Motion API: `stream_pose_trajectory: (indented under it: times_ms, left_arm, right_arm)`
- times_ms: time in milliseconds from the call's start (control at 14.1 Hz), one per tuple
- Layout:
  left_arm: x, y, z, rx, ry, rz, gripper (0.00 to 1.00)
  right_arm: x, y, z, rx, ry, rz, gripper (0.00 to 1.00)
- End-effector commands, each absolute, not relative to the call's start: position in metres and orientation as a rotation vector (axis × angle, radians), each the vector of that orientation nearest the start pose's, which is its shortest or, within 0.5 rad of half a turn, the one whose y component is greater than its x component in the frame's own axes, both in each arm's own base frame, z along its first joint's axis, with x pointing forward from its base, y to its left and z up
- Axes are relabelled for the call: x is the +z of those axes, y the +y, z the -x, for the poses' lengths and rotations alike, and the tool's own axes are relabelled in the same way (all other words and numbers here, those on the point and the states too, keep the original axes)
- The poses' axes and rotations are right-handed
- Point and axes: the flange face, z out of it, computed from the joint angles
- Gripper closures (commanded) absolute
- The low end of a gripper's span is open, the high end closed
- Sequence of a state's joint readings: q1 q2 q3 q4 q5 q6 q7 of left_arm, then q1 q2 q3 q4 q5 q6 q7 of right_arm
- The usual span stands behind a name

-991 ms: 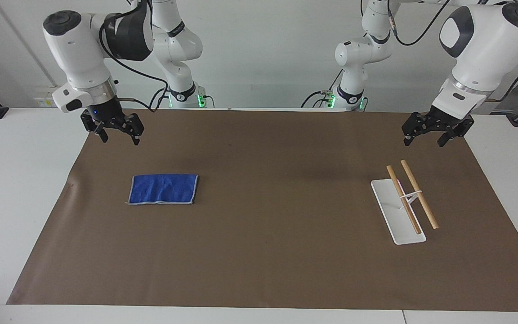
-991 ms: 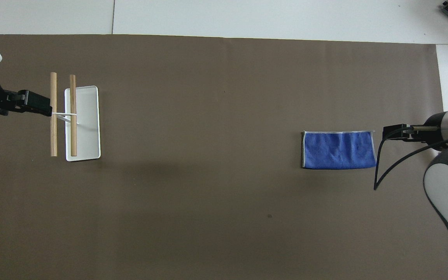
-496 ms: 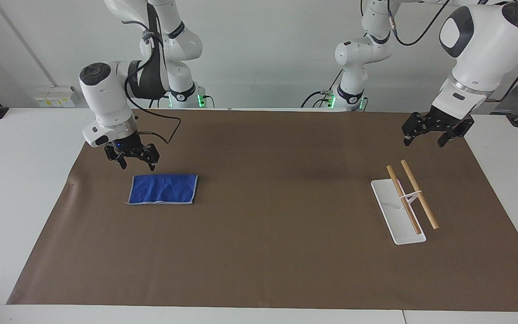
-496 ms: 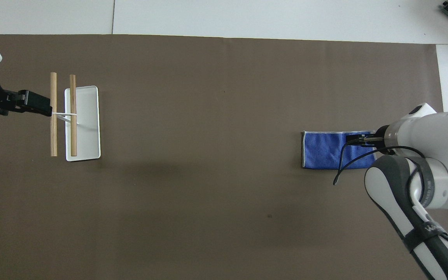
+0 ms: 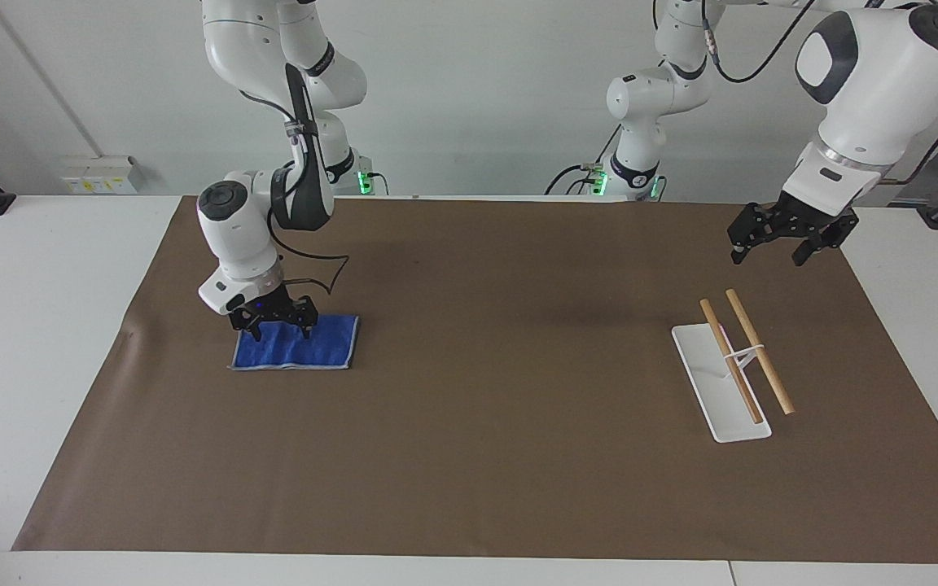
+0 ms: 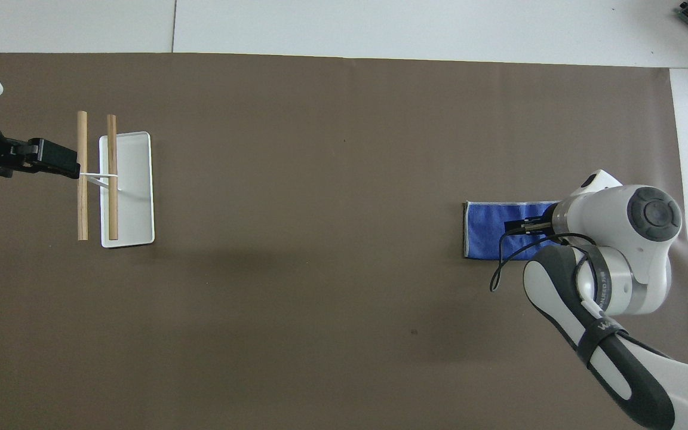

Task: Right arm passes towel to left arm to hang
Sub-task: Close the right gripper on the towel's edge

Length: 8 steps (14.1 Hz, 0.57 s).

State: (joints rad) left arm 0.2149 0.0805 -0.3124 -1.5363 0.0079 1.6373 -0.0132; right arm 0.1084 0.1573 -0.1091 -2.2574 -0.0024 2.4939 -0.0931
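Right pincer (image 5: 274, 322) down low on the towel (image 5: 306, 348), fingertips spread and over the middle of the towel's width, toward the end by the right arm's side of the counter (image 5: 46, 342). Released, nothing clamped between the fingers; cloth flat and not lifted. Small blue light showing on the pincer body. Loose black cable looping out from the wrist of the right arm (image 5: 253, 236), hanging over the brown mat (image 5: 485, 456) just beside the pincer. In the overhead view, right pincer (image 6: 517, 227) mostly covered by its own wrist, only a dark tip visible over the blue cloth (image 6: 487, 236); right arm (image 6: 613, 257) bent over the towel's end.

Towel spread flat on the mat directly under the right pincer, pale stitched edging visible along its sides, most of its length reaching away from the pincer toward the middle of the counter.

Left pincer (image 5: 772, 247) up in the air, waiting, fingers apart and empty, hanging over the mat's edge by the left arm's end. Left arm (image 5: 868, 98) raised above it. Below and just beside that pincer, a white rack (image 5: 717, 382) with two wooden rails (image 5: 758, 350), well apart from the towel. From overhead, left pincer (image 6: 51, 160) pointing at the rails (image 6: 83, 179) over the rack's tray (image 6: 135, 191).
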Motion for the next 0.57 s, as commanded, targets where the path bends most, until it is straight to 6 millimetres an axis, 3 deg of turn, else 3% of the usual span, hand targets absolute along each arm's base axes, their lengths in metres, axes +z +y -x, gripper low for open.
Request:
stream_pose_trajectory:
  times_ms: [0, 354, 425, 496]
  left_arm:
    - [0.604, -0.046, -0.575, -0.054, 0.145, 3.138, 0.00]
    - [0.605, -0.046, -0.575, -0.057, 0.145, 3.136, 0.00]
    - [0.605, -0.046, -0.575, -0.057, 0.145, 3.138, 0.00]
    - [0.605, -0.046, -0.575, -0.057, 0.145, 3.136, 0.00]
  right_arm:
    - [0.290, -0.008, -0.541, -0.119, -0.232, 3.144, 0.00]
    - [0.277, -0.005, -0.537, -0.107, -0.223, 3.145, 0.01]
    - [0.275, -0.005, -0.537, -0.102, -0.218, 3.145, 0.11]
    - [0.275, -0.006, -0.537, -0.102, -0.216, 3.146, 0.31]
